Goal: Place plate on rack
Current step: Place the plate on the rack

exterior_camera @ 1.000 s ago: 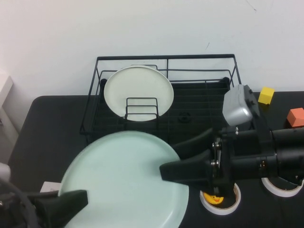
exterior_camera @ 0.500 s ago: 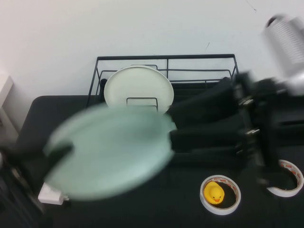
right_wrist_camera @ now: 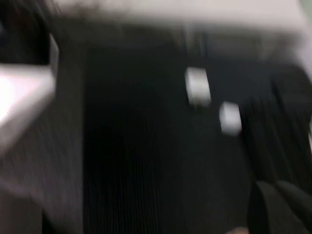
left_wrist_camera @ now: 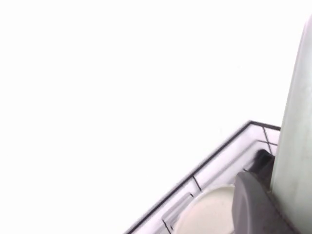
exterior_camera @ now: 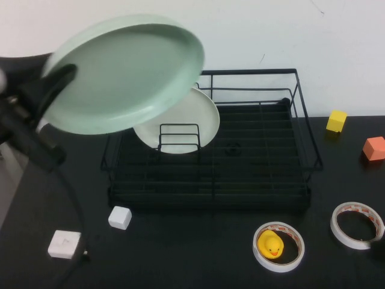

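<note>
The pale mint-green plate (exterior_camera: 129,69) is held tilted in the air above the left back corner of the black wire rack (exterior_camera: 210,150). My left gripper (exterior_camera: 60,81) is shut on the plate's left rim. In the left wrist view one finger (left_wrist_camera: 253,204) presses against the plate's edge (left_wrist_camera: 295,136). A cream-white plate (exterior_camera: 180,117) leans upright in the rack against a small wire divider (exterior_camera: 179,137), partly hidden by the green plate. My right gripper is out of the high view; the right wrist view shows a dark finger (right_wrist_camera: 275,207) over the black table.
A tape ring with a yellow duck (exterior_camera: 272,245) and a second tape ring (exterior_camera: 357,224) lie at the front right. A yellow cube (exterior_camera: 337,120) and an orange cube (exterior_camera: 375,148) sit at the right. Two white blocks (exterior_camera: 120,217) (exterior_camera: 64,244) lie at the front left.
My left gripper has lifted the green plate from low at the table's front up and back over the rack's left side. My right arm has let go and withdrawn from the high view.
</note>
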Action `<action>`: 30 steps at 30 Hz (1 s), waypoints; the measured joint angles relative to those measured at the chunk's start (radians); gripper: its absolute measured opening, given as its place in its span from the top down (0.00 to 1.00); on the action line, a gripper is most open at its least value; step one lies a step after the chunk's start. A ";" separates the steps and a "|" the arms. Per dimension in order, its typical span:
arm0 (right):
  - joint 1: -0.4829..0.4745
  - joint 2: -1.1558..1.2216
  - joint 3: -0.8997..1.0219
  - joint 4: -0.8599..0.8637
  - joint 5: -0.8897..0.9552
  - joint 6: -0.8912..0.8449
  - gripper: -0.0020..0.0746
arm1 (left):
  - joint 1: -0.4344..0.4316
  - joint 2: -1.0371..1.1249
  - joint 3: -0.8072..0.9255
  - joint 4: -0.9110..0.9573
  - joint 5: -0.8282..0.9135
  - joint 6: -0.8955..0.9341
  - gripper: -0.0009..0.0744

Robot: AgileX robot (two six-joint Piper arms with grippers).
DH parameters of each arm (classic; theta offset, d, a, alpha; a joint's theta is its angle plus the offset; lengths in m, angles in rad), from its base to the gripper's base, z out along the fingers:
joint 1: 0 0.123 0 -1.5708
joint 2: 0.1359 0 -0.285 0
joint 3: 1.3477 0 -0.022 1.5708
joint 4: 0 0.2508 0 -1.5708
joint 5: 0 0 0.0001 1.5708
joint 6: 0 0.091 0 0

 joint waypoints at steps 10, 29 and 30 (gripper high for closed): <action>-0.002 -0.310 0.376 -0.244 -0.121 0.256 0.97 | 0.000 0.241 -0.046 -0.013 0.055 0.190 0.88; -0.002 -0.566 0.644 -0.269 -0.357 0.207 0.97 | -0.157 0.703 -0.446 -0.028 -0.107 0.348 0.88; -0.002 -0.566 0.644 -0.270 -0.357 0.207 0.97 | -0.165 0.716 -0.450 -0.028 -0.116 0.363 0.88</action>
